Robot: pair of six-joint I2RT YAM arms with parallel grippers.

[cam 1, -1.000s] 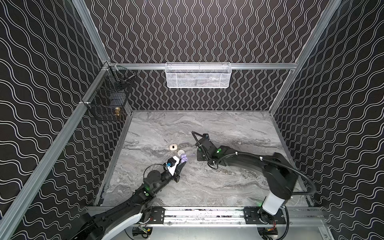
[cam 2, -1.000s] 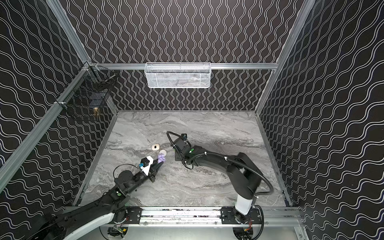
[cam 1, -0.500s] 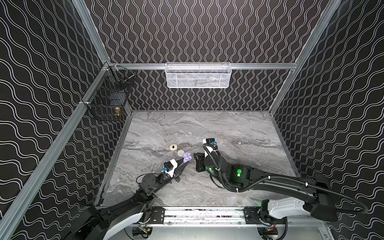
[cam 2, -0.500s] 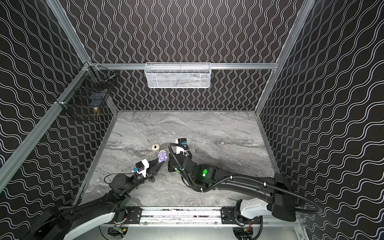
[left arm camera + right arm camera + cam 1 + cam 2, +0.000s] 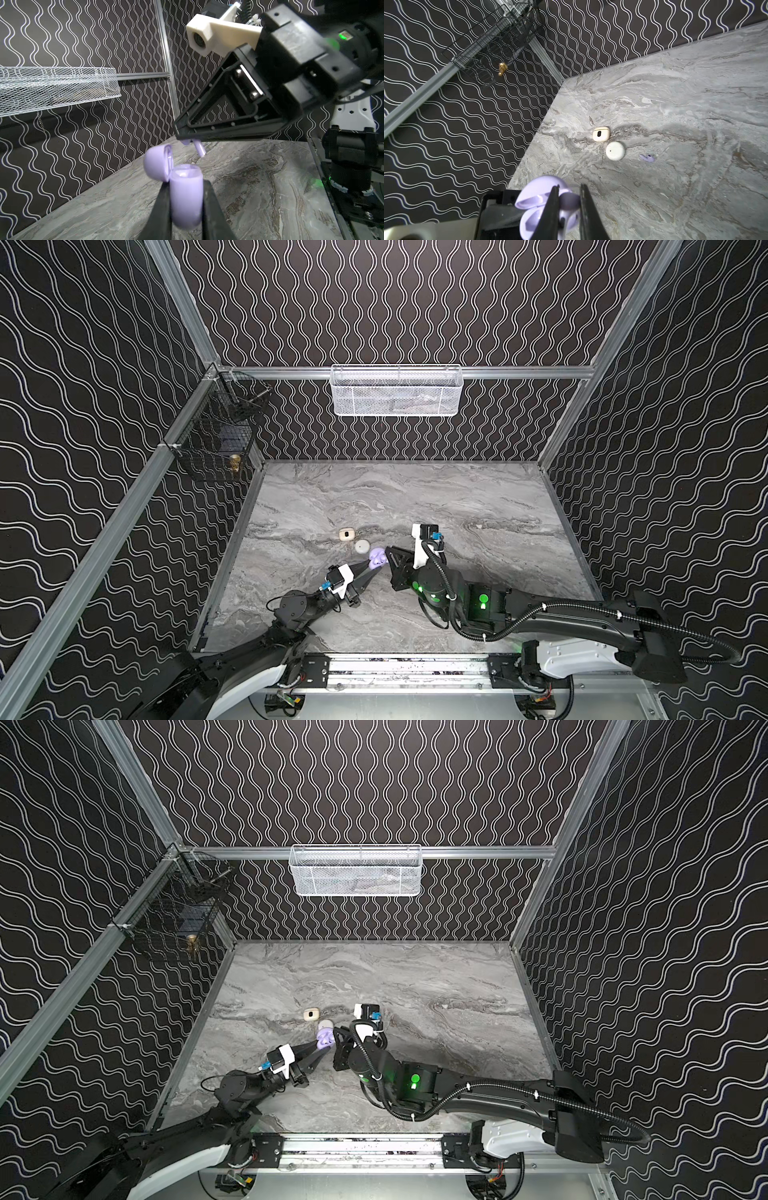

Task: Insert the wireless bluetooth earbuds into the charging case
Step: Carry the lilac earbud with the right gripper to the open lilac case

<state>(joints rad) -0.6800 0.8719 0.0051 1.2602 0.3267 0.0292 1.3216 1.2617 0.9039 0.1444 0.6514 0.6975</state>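
In both top views the action sits just below the centre of the frame. The left end effector (image 5: 370, 567) is clamped on the lavender charging case (image 5: 185, 207), held clear of the desk (image 5: 675, 104) with its lid swung open. The right end effector (image 5: 568, 195) is pinched on a lavender earbud (image 5: 200, 148). Its stem points down, just above the case's open mouth and a little to one side, not touching it. I judge the task barely half begun, with this bud poised but not seated. A second lavender earbud (image 5: 647, 158) lies on the desk just beside the white round case (image 5: 615, 151), near the cream case (image 5: 601, 134). Whether the open case already holds anything I cannot tell.
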